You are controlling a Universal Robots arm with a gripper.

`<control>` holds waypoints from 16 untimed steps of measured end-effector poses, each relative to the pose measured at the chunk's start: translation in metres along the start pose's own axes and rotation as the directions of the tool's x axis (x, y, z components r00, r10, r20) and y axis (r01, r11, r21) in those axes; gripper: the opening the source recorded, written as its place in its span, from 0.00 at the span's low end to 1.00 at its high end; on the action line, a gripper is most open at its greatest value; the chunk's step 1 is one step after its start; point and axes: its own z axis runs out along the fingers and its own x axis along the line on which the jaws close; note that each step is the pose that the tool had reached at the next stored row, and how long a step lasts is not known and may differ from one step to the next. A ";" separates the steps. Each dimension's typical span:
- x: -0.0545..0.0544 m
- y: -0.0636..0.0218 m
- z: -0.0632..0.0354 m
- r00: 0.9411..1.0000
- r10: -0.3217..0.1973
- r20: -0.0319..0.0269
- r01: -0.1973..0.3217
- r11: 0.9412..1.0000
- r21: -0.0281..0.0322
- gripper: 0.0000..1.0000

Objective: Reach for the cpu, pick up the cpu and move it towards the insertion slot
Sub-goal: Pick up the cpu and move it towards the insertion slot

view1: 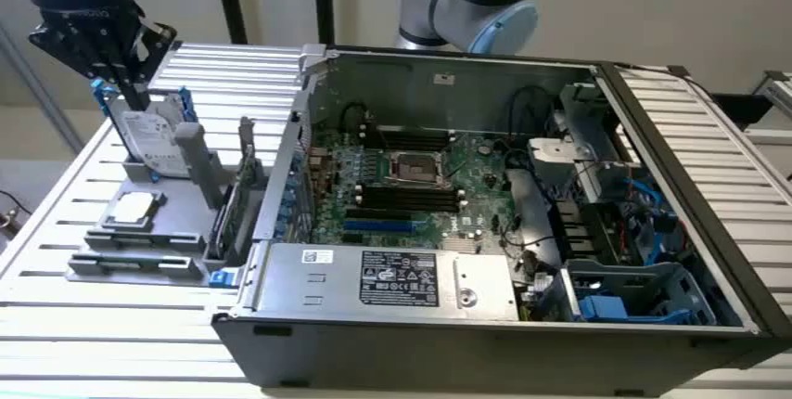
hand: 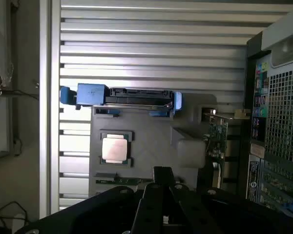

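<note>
- The cpu [view1: 134, 209] lies flat, silver face up, in a square pocket of the grey fixture [view1: 185, 223], outside the computer case [view1: 495, 343], at the exterior view's left.
- Just beyond it, the hard drive [view1: 154, 139] stands upright in blue rails.
- The gripper [view1: 124, 83] hangs over the fixture on the near side of that drive, holding nothing; we cannot tell whether it is apart or together.
- The insertion slot [view1: 418, 169] sits on the motherboard, well apart from the chip.
- We judge the reach to be in hand: it calls for centring over the chip, clear of the drive.
</note>
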 end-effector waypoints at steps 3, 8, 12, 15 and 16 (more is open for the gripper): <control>0.000 0.0000 0.0000 1.000 0.000 0.000 0.000 1.000 0.000 0.11; 0.000 0.0000 0.0000 1.000 0.000 0.000 0.000 1.000 0.000 0.11; 0.000 0.0000 0.0000 1.000 0.000 0.000 0.000 1.000 0.000 0.11; 0.001 0.0000 -0.0001 1.000 0.000 0.000 0.000 1.000 0.000 0.11; 0.003 0.0001 0.0000 1.000 0.000 0.000 0.000 1.000 0.000 0.11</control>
